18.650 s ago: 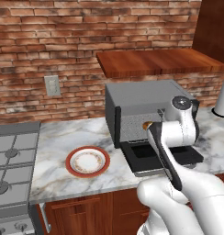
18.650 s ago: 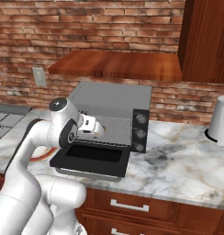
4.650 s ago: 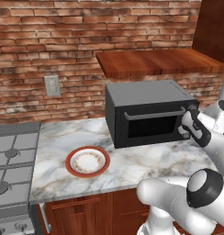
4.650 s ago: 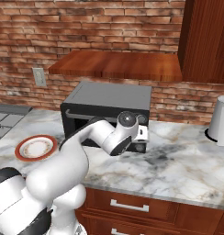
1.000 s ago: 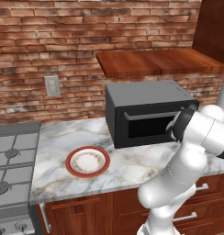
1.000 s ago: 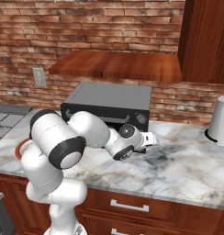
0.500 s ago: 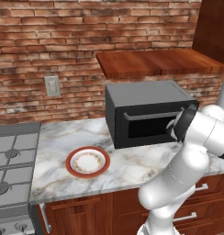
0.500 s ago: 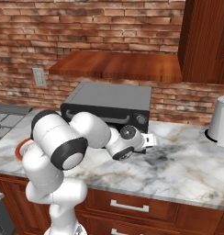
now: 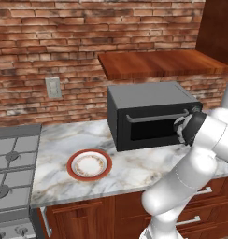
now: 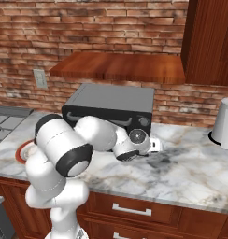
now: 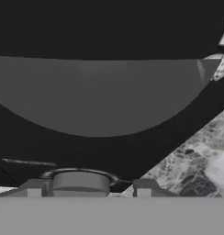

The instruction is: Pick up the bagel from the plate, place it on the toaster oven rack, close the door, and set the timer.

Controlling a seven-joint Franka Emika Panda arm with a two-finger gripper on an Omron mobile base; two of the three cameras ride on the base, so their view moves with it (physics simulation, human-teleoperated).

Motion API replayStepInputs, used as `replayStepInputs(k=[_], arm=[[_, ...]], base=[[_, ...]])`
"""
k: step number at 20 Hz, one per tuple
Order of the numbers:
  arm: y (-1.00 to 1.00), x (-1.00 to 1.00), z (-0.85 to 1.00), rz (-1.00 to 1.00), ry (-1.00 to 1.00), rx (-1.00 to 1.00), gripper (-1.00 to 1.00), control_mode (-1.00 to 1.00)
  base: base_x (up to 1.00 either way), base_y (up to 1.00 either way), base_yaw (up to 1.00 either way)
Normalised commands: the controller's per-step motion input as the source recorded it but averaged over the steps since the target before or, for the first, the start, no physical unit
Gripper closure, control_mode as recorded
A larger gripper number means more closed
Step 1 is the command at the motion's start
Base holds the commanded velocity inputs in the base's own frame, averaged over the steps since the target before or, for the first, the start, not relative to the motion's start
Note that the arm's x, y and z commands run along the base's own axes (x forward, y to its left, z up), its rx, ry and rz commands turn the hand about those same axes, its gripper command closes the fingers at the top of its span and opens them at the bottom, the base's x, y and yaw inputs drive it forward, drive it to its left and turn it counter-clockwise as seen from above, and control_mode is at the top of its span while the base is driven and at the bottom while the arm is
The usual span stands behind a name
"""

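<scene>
Gripper (image 9: 181,132) sits at the right end of the toaster oven (image 9: 151,114) in the left base view, pressed up to the knob side, presumably to turn the timer; its finger spacing cannot be told here. To its left the door (image 9: 155,126) stands closed, handle across the top. Well away to the left, the plate (image 9: 89,165) lies on the marble counter (image 9: 55,140), with no bagel on it; the bagel is judged to be inside the oven, hidden by the dark glass. A second ago the hand was in almost the same spot; much earlier the door hung open.

From the right base view, the wrist blocks the lower oven front and only an upper knob (image 10: 144,121) shows just above it. A white paper towel roll (image 10: 223,123) stands far to the right.

Seen from the hand, a large rounded grey knob (image 11: 100,96) looms just ahead, marble below right. Whether the fingers are spread or pinched cannot be told.
</scene>
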Motion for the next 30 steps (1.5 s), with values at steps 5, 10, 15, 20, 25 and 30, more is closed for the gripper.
replayStepInputs(k=[5,10,15,20,25,30], arm=[[-0.63,0.00,0.00,0.00,-0.02,0.14,1.00,-1.00],[-0.66,0.04,0.00,0.00,0.00,0.13,1.00,-1.00],[-0.71,0.01,0.04,0.00,0.00,0.17,1.00,-1.00],[-0.76,0.00,0.12,0.02,0.00,0.25,1.00,-1.00],[-0.84,0.00,0.13,0.08,0.00,0.34,1.00,-1.00],[-0.91,0.00,0.01,0.10,0.00,0.33,1.00,-1.00]], base=[[0.00,0.00,0.00],[0.00,0.00,0.00],[0.00,0.00,0.00],[0.00,0.00,0.00],[0.00,0.00,0.00],[0.00,0.00,0.00]])
